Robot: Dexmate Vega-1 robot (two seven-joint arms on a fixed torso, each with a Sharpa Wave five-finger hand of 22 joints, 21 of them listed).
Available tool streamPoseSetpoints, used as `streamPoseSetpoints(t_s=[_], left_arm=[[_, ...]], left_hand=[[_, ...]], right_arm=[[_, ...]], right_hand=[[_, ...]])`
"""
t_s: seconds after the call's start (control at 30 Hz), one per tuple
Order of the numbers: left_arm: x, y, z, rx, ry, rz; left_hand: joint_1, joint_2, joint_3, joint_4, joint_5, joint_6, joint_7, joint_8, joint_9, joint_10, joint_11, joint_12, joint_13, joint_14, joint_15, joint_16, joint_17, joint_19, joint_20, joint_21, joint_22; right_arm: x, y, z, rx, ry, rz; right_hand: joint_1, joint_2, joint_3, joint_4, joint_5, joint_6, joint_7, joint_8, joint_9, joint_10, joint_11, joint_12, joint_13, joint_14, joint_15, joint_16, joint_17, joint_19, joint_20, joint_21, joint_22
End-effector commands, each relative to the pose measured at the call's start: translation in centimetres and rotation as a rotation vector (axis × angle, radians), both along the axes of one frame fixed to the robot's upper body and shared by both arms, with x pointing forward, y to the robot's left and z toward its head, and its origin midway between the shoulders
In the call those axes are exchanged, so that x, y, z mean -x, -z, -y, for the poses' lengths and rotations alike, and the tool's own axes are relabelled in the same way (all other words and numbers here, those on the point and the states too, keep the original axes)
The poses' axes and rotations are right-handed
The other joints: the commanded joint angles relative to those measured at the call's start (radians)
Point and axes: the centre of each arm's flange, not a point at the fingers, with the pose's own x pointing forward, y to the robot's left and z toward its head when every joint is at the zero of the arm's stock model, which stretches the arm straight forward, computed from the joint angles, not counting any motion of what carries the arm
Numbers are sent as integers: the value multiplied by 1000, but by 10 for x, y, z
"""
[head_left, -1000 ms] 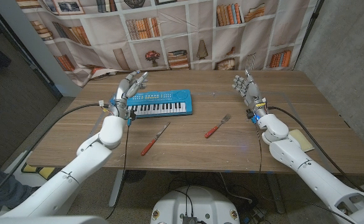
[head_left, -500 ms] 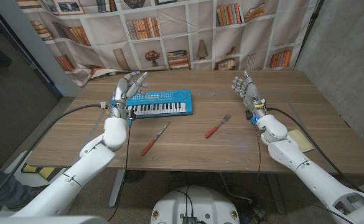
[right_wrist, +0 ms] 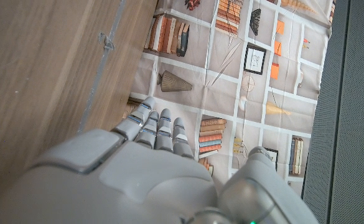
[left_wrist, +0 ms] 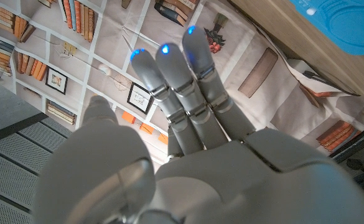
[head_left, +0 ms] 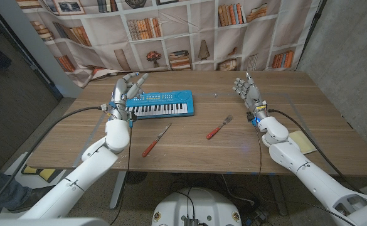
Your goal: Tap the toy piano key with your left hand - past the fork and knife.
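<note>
Blue plastic marks the piano [head_left: 160, 103] in the head view, lying just left of centre in the upper half of the frame on the wooden table [head_left: 189, 147]. At its left end the left hand [head_left: 124, 91] is raised with fingers close together and nothing in them; whether it touches the piano I cannot tell. Below the piano, near the frame's middle, lies a knife [head_left: 156, 140] with a red handle, and to its right, apart from it, a fork [head_left: 219, 127] with a red handle. Right of centre the right hand [head_left: 248, 91] stands with palm upright, fingers apart and reaching up, holding nothing. A pale pad [head_left: 303, 141] lies on the table at the right, by the right forearm. In the left wrist view the left hand [left_wrist: 188, 149] reaches up with straight fingers held close together, blue-lit at the tips, and a corner of the piano [left_wrist: 343, 22] shows at the upper right. In the right wrist view the right hand [right_wrist: 150, 162] holds nothing, fingers extended toward a bookshelf-print curtain [right_wrist: 231, 74].
</note>
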Motion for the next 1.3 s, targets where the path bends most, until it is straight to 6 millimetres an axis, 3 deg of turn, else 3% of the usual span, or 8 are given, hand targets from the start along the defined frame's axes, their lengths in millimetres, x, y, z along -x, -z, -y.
streamPoseSetpoints(t_s=[0.03, 0.23, 0.33, 0.5, 0.6, 0.9, 1.23, 1.3], left_arm=[[9, -2, 5, -33, -42, -10], [11, -3, 11, -79, -61, -47], [14, -4, 13, -101, -81, -63], [19, -7, 19, -160, -107, -101], [22, -9, 23, -202, -121, -134], [26, -9, 31, -285, -148, -159], [33, -9, 34, -340, -154, -187], [35, -8, 35, -347, -158, -193]], left_hand=[[43, -12, 1, -20, 1, -98, 10, -11, 6, -7, -21, 100, 11, 0, -6, 122, 100, -6, 2, 37, 37], [100, -19, 12, -47, 3, -184, 22, -14, 6, -30, -29, 139, 31, -16, -8, 177, 162, -24, 1, 46, 44], [162, -8, 36, -73, 3, -213, 21, -8, 7, -47, -31, 149, 42, -17, -8, 181, 175, -32, 0, 49, 40], [283, 27, 95, -117, 13, -256, 19, -3, 7, -64, -31, 160, 59, -22, -8, 189, 207, -45, 1, 65, 41], [386, 48, 152, -141, 59, -271, 18, 1, 8, -72, -32, 164, 67, -27, -7, 182, 225, -63, 0, 74, 41], [495, 10, 240, -143, 178, -282, 1, 6, 9, -96, -32, 175, 101, -34, -7, 137, 241, -107, 5, 87, 51], [520, -39, 332, -126, 290, -252, -17, 11, 9, -81, -31, 203, 144, -27, -4, 116, 288, -125, 11, 111, 66], [520, -51, 368, -123, 327, -250, -19, 10, 10, -73, -30, 212, 157, -24, -4, 116, 309, -121, 11, 125, 71]], right_arm=[[-1, 2, 0, -6, -8, 1], [-2, 4, 2, -11, -10, -4], [-3, 5, 3, -9, -12, -7], [-3, 6, 3, -4, -17, -10], [-3, 7, 4, -6, -19, -14], [0, 12, 7, -16, -20, -18], [4, 13, 6, -20, -20, -21], [4, 14, 5, -14, -23, -20]], right_hand=[[11, 4, 2, -8, 0, 10, -1, 3, 2, 9, 0, -2, 1, 8, 1, 3, 3, 9, 3, 5, 5], [11, 4, 1, -9, 0, 10, -2, 2, 3, 11, 1, -3, 1, 10, 2, 3, 3, 9, 4, 5, 6], [11, 4, 1, -9, 0, 10, -2, 2, 3, 11, 1, -3, 1, 12, 3, 3, 3, 9, 5, 5, 6], [11, 4, 1, -9, 0, 12, -4, 3, 3, 12, 0, -3, 1, 12, 2, 3, 3, 10, 5, 5, 6], [11, 4, 1, -10, 0, 12, -4, 3, 3, 13, 0, -3, 2, 13, 2, 3, 3, 11, 5, 5, 6], [12, 5, 0, -10, -1, 12, -4, 2, 3, 16, -1, -3, 2, 15, -1, 3, 3, 15, 4, 6, 6], [13, 6, 0, -11, -1, 14, -4, 2, 3, 18, 0, -3, 2, 18, -2, 3, 3, 16, 4, 6, 6], [14, 6, 0, -11, -1, 13, -4, 2, 3, 18, -1, -3, 2, 18, -2, 2, 3, 16, 4, 6, 6]])
